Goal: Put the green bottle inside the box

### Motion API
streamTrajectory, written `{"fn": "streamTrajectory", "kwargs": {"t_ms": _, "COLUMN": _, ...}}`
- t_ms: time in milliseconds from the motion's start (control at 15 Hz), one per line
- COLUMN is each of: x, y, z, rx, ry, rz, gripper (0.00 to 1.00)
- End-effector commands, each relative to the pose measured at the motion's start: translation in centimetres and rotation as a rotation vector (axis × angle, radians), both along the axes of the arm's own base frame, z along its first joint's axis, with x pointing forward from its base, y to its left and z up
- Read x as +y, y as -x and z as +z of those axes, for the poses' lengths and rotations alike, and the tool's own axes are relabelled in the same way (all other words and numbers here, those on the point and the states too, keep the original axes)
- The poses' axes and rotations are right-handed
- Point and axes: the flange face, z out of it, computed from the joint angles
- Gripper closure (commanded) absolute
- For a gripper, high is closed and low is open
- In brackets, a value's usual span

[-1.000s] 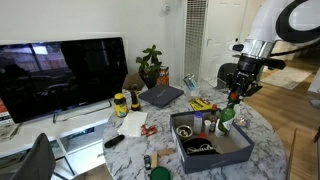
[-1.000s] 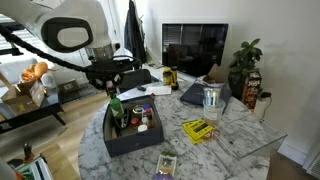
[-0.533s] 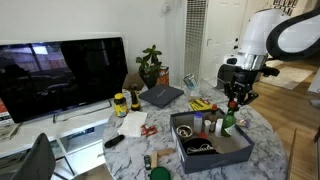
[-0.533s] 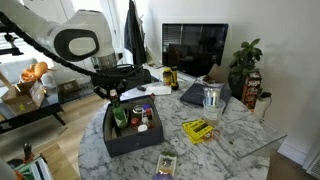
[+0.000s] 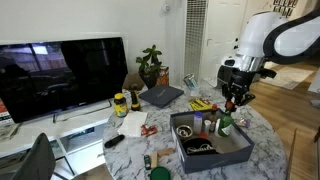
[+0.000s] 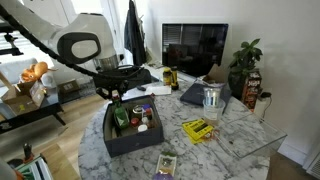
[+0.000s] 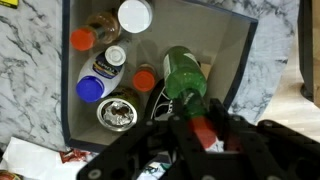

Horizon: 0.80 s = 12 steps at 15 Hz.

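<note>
Two-fingered gripper (image 7: 203, 128) clamped on the red cap of the green bottle (image 7: 182, 75): slim, translucent, narrow-necked. Being lowered into a corner of the box (image 7: 238, 55), just beside small jars (image 7: 105, 70), on the marble table (image 7: 30, 60). Sunk slightly lower than a second ago. Long axis vertical, neck up.

No text, brand or number can be read in either exterior view. The yellow packet (image 6: 197, 130) on the table carries print too small to make out. In the wrist view the label on the blue-capped bottle (image 7: 98, 80) reads TUMS, upside down.
</note>
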Motion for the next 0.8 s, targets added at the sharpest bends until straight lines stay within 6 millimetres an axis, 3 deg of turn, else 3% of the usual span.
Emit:
{"fn": "streamTrajectory", "kwargs": {"t_ms": 0, "x": 1.1, "y": -0.6, "z": -0.9, "rx": -0.035, "ry": 0.000, "rz": 0.031, "gripper": 0.92}}
{"fn": "streamTrajectory", "kwargs": {"t_ms": 733, "x": 2.0, "y": -1.9, "z": -5.6, "rx": -0.093, "ry": 0.058, "rz": 0.060, "gripper": 0.92}}
